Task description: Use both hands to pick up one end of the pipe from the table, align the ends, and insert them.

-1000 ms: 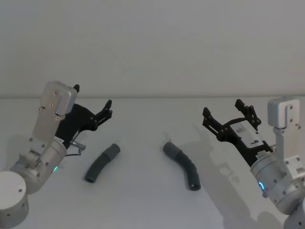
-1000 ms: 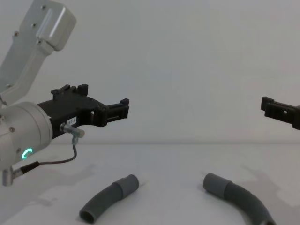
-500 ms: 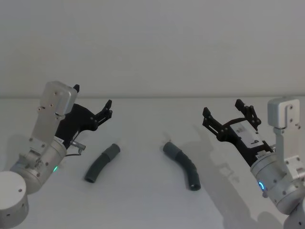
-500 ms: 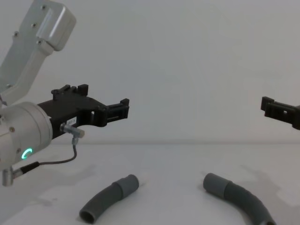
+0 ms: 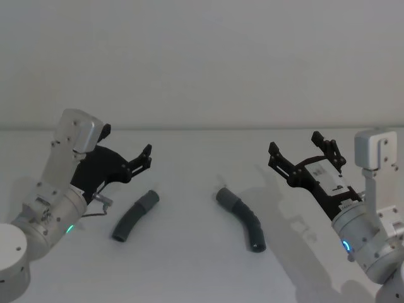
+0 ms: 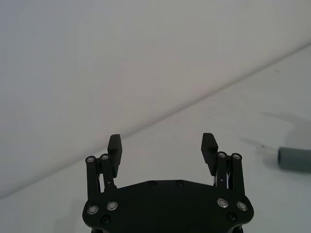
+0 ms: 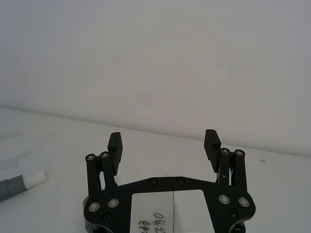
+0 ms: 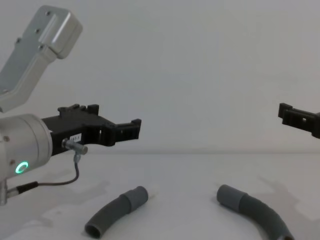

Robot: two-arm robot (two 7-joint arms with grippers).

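Grippers, two, black, two-fingered, on silver wrists.

Left gripper [image 6: 162, 143]: fingers spread wide, nothing between them. Held clear above table [image 5: 189, 271] at left side, pointing forward and toward the middle. One finger partly hidden behind silver arm link in head view. Green ring light [image 8: 21, 167] on wrist, thin grey cable [image 8: 76, 167] looping below.

Right gripper [image 5: 295, 144]: fingers likewise wide apart, empty. Raised above table at right side, angled toward the middle. Cut off at right edge in chest view, one black fingertip showing. Blue light [image 5: 346, 245] on wrist. White label [image 7: 172, 213] with handwriting across palm, hard to read.

Hose pieces, two, short, curved, dark grey, ribbed. Both flat on table between grippers, well apart from each other, touched by neither.

Left piece [image 5: 132, 216]: near left gripper. Left cuff [image 5: 150, 199], smooth, lighter grey, at far end; open mouth at near end.

Right piece [image 5: 242, 219]: near middle of table. Right cuff [image 5: 223, 196] at far end, turned toward left piece. Near end cut by lower edge in chest view.

Whitish tip [image 7: 35, 178], narrower, on a grey cuff at edge of right wrist view. Cuff end [image 6: 294, 159] cut off at edge of left wrist view. Owning piece of either not determinable.

Table: plain white, matt. Wall [image 5: 202, 63]: plain pale grey, behind.
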